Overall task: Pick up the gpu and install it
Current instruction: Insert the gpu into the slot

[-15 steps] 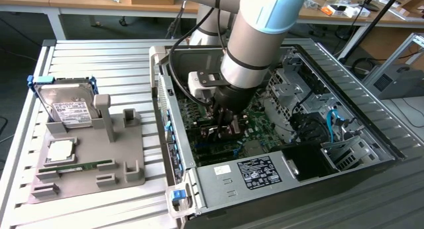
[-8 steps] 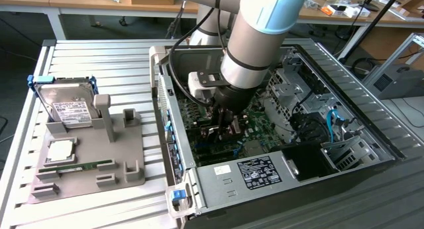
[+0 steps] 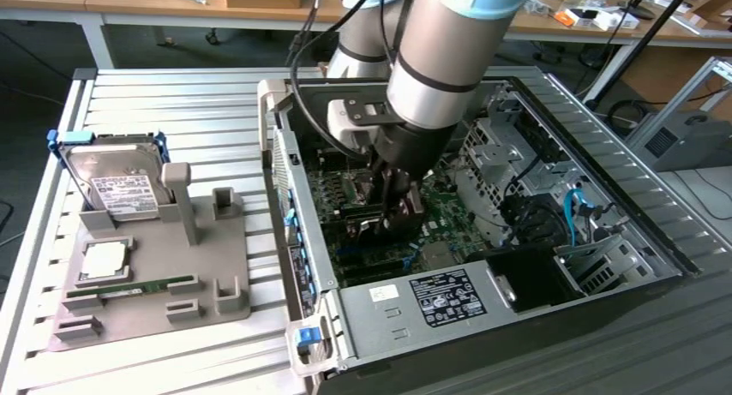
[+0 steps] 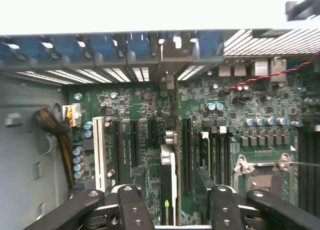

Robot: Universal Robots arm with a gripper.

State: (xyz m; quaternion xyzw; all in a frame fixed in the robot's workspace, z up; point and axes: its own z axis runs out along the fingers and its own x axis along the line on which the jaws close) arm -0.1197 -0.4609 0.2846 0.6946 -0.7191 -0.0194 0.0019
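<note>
one grey tray (image 3: pixel 218 275) at the exterior view's left, on a slatted table (image 3: pixel 171 95). on it: one hard drive (image 3: pixel 115 189) upright in a blue frame, one square chip (image 3: pixel 103 258), one green memory stick (image 3: pixel 132 288) lying flat.

right of the tray, one open pc case (image 3: pixel 640 215), motherboard (image 3: pixel 435 232) exposed. one arm (image 3: pixel 441 61) reaches down into it. gripper (image 3: pixel 389 215) low over the board, near the case middle.

wrist view: gripper (image 4: pixel 172 210) fingers (image 4: pixel 132 210) stand apart, clamped on nothing. between them the gpu (image 4: pixel 167 185) stands on edge in a slot on the board, its bracket end (image 4: pixel 167 83) toward the case's rear wall. fingers flank the card; touching or just clear, cannot tell. one white slot (image 4: pixel 99 152) and several black slots beside it; one cpu socket (image 4: pixel 265 177) further along.
</note>
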